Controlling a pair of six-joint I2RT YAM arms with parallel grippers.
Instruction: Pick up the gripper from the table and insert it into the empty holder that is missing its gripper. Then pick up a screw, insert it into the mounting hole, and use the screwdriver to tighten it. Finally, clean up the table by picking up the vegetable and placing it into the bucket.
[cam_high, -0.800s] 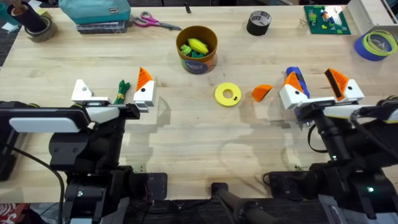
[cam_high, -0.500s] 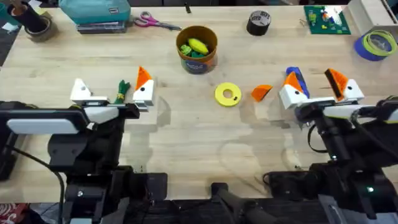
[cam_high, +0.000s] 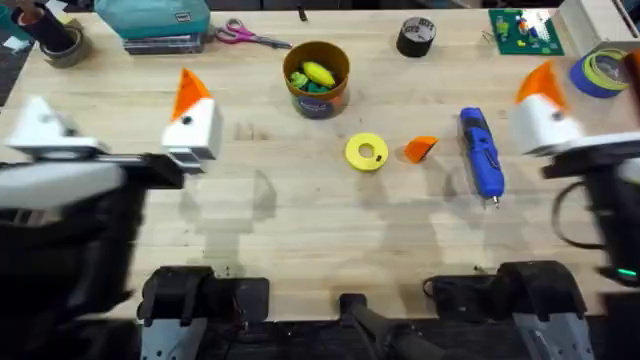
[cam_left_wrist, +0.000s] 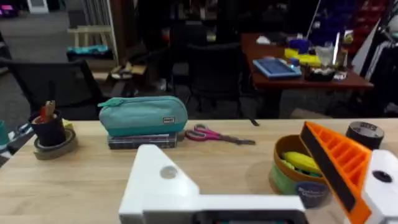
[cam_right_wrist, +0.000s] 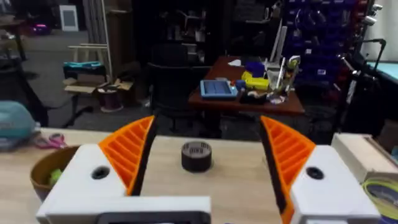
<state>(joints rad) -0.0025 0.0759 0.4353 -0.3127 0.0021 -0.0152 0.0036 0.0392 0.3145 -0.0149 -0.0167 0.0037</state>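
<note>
Both claws hang released above the counter (cam_high: 300, 220): left claw (cam_high: 115, 130), right claw (cam_right_wrist: 205, 155). Screwdriver (cam_high: 482, 155) lies near the gripper (cam_high: 421, 148).

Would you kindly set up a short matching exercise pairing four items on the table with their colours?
Things:
1. screwdriver
2. bucket
3. scissors
4. tape roll

Colours:
A. black
B. pink handles
C. blue body
D. orange-brown with a dark blue label

Pairs: 1-C, 2-D, 3-B, 4-A
</note>
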